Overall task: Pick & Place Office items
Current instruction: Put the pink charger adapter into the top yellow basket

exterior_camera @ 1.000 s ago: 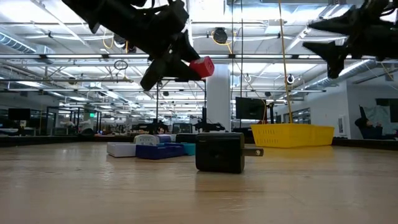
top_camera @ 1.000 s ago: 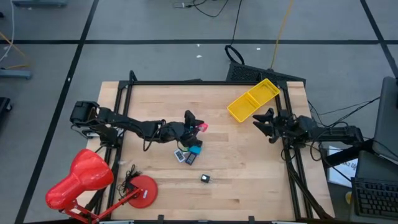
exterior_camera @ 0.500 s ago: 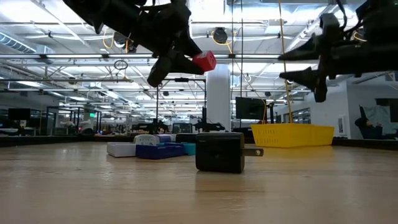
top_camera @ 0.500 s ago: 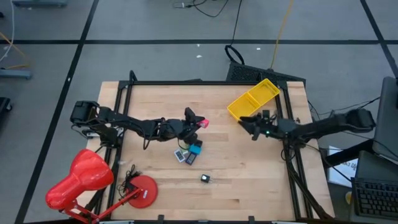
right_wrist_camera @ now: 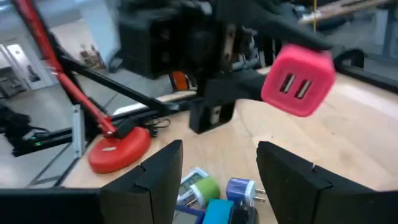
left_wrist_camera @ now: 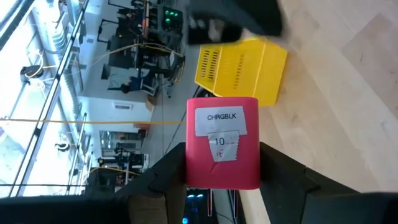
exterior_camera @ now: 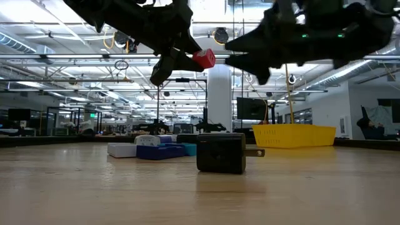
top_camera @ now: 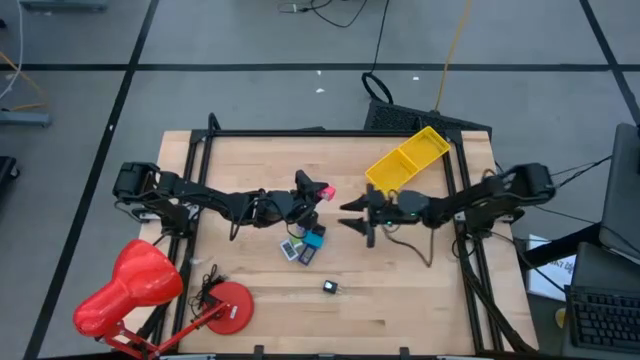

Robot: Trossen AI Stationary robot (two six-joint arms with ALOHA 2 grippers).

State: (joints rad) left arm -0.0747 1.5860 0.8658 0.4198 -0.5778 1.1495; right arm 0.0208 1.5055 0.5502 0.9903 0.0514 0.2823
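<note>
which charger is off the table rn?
The pink charger, clamped in the left claw above mid-table. The clustered chargers and the lone black charger all lie on the wood.

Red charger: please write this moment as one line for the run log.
left gripper: shut on red charger, raised above table | right gripper: open, facing charger, not touching | yellow tray: no charger inside

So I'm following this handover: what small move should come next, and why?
Probably the right end effector should ease closer and shut on the red charger. The left end effector holds it aloft above the table, and the right one's open fingers face it, not yet around it.
</note>
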